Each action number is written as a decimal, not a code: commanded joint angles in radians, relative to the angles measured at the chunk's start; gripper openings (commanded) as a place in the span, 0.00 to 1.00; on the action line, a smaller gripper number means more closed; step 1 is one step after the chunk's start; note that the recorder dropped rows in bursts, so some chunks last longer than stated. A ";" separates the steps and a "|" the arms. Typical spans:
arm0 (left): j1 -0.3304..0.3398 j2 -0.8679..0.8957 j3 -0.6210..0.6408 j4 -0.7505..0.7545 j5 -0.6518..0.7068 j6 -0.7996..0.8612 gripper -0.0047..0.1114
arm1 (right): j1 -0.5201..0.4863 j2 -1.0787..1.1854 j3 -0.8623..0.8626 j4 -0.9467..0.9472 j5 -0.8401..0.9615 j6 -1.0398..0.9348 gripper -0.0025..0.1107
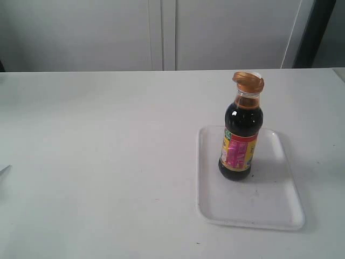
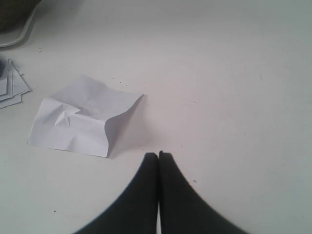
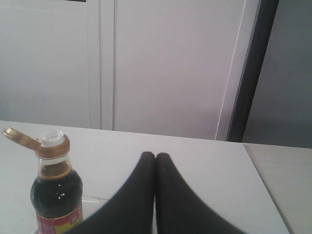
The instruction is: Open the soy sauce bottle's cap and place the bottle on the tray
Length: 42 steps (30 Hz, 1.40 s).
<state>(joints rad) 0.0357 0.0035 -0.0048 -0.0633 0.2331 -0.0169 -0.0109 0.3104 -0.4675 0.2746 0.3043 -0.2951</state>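
Soy sauce bottle (image 1: 240, 137) is standing upright on the tray (image 1: 280, 213), toward the tray's far-left part as the exterior view shows it, base touching the tray floor. Dark liquid is filling it to the shoulders; red-pink and yellow label is facing the camera. The cap (image 1: 248, 82) is sitting flipped open: the golden-brown lid is hanging back on its hinge, and in my right wrist view the white pour spout (image 3: 51, 138) is showing bare.

The tray is lying flat on the white table (image 1: 97, 162), on the right side of the exterior view.

My right gripper (image 3: 155, 156) is hanging above the table with its fingers pressed together, holding nothing; the bottle is standing apart from them.

My left gripper (image 2: 159, 155) is hovering over bare table, fingers also closed together, empty. A creased sheet of white paper (image 2: 80, 117) is lying near it, one edge curling up.
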 commanded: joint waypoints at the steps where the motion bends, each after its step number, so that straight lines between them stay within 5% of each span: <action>1: 0.005 -0.004 0.005 -0.017 -0.002 -0.005 0.04 | 0.001 -0.005 0.004 0.001 -0.013 0.005 0.02; 14: 0.005 -0.004 0.005 -0.017 -0.001 -0.005 0.04 | 0.001 -0.005 0.004 -0.031 -0.017 0.005 0.02; 20: 0.005 -0.004 0.005 -0.017 -0.001 -0.005 0.04 | 0.001 -0.005 0.004 -0.247 -0.011 0.265 0.02; 24: 0.005 -0.004 0.005 -0.015 -0.001 -0.005 0.04 | 0.001 -0.024 0.008 -0.275 0.031 0.273 0.02; 34: 0.005 -0.004 0.005 -0.015 -0.001 -0.005 0.04 | 0.001 -0.303 0.296 -0.275 0.030 0.265 0.02; 42: 0.005 -0.004 0.005 -0.015 -0.001 -0.005 0.04 | 0.001 -0.310 0.436 -0.282 -0.005 0.265 0.02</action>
<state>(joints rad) 0.0357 0.0035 -0.0048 -0.0633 0.2331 -0.0169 -0.0109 0.0051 -0.0584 0.0000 0.3260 -0.0276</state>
